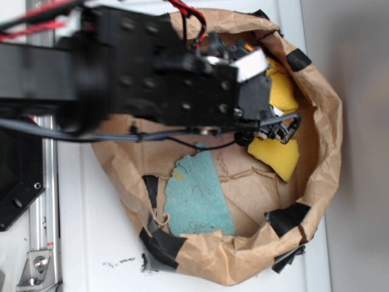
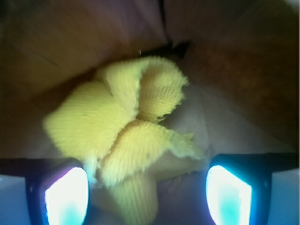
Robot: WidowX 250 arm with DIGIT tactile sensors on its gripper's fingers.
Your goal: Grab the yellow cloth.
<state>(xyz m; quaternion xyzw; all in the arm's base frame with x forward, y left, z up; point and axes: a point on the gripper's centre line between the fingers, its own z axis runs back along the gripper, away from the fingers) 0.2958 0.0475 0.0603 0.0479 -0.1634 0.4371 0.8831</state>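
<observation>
The yellow cloth (image 2: pixel 126 136) lies crumpled on the brown paper floor, and a fold of it reaches down between my fingers. My gripper (image 2: pixel 147 190) stands open over it, with the left pad (image 2: pixel 65 197) touching the cloth's edge and the right pad (image 2: pixel 229 194) apart from it. In the exterior view the yellow cloth (image 1: pixel 276 155) shows on the upper right side of the gripper (image 1: pixel 271 121), which partly hides it inside the paper bag's right half.
A brown paper bag (image 1: pixel 325 128) with a rolled rim and black tape patches holds both cloths. A teal cloth (image 1: pixel 197 194) lies flat at its lower left. The black arm and cables cover the bag's upper left. A metal rail (image 1: pixel 42 201) runs down the left.
</observation>
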